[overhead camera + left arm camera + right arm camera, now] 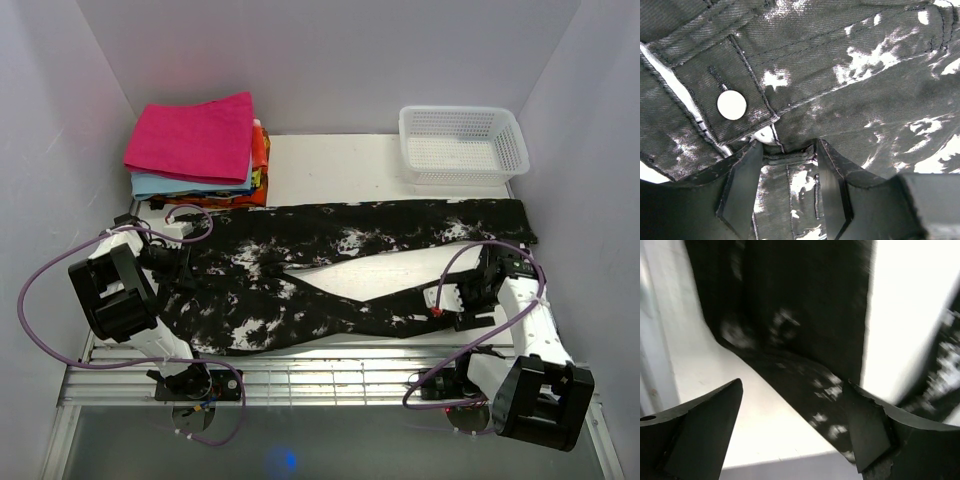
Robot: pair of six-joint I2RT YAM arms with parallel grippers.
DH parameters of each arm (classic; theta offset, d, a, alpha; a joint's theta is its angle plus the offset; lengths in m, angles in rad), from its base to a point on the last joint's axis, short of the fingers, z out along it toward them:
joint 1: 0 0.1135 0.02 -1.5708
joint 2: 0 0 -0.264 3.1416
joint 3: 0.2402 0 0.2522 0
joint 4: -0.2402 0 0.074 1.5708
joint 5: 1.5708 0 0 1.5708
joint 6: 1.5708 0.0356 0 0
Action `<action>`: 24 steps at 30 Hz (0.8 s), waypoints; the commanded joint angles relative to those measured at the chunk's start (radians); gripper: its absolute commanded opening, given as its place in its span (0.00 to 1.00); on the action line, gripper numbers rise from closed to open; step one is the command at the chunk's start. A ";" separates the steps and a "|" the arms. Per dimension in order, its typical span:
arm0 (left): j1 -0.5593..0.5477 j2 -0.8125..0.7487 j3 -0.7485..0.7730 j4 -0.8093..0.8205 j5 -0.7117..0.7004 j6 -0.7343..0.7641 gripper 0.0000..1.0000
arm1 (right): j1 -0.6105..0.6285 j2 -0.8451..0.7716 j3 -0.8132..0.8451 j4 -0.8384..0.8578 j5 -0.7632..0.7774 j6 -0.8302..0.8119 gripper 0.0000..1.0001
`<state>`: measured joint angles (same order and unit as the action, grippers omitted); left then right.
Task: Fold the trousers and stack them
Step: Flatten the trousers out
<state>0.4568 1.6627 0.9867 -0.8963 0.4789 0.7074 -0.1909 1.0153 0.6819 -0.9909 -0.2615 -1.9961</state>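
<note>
The black trousers with white splotches point(350, 235) lie spread flat on the white table, waist at the left and both legs running to the right. My left gripper point(183, 263) sits at the waist. In the left wrist view its jaws point(789, 155) are narrowed on a ridge of waistband fabric point(865, 100), just below a white button point(731, 105). My right gripper point(447, 298) is at the hem end of the near leg. In the right wrist view it point(794, 385) is wide open, with the blurred leg point(790, 315) running down to its right finger point(867, 425).
A stack of folded clothes with a pink piece on top point(200, 150) stands at the back left. A white mesh basket point(462, 145) stands at the back right. Grooved metal rails point(320, 375) run along the near edge. White walls enclose the table.
</note>
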 commanded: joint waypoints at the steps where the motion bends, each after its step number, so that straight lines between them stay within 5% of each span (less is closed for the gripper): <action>1: 0.003 -0.024 -0.005 0.002 0.035 0.015 0.58 | 0.022 -0.001 -0.096 0.015 -0.015 -0.480 0.87; 9: 0.005 0.011 -0.011 0.016 0.033 0.014 0.59 | 0.100 0.088 -0.156 0.129 0.016 -0.386 0.84; 12: 0.005 0.022 -0.008 0.025 0.029 0.009 0.58 | 0.108 0.121 -0.154 0.133 0.063 -0.336 0.60; 13: 0.008 0.029 -0.008 0.025 0.024 0.007 0.57 | 0.108 0.135 -0.151 0.127 0.080 -0.323 0.37; 16: 0.008 0.037 -0.002 0.028 0.007 0.003 0.48 | 0.108 0.144 -0.085 0.058 0.104 -0.227 0.10; 23: 0.010 0.013 0.000 0.034 -0.026 0.017 0.15 | 0.108 0.152 0.307 -0.299 0.008 -0.018 0.08; 24: 0.011 0.008 -0.002 0.040 -0.032 0.015 0.02 | 0.108 0.152 0.352 -0.317 0.016 0.012 0.08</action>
<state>0.4648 1.6814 0.9882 -0.8825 0.4633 0.7067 -0.0837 1.1751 0.9054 -1.1259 -0.2268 -1.9911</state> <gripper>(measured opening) 0.140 0.089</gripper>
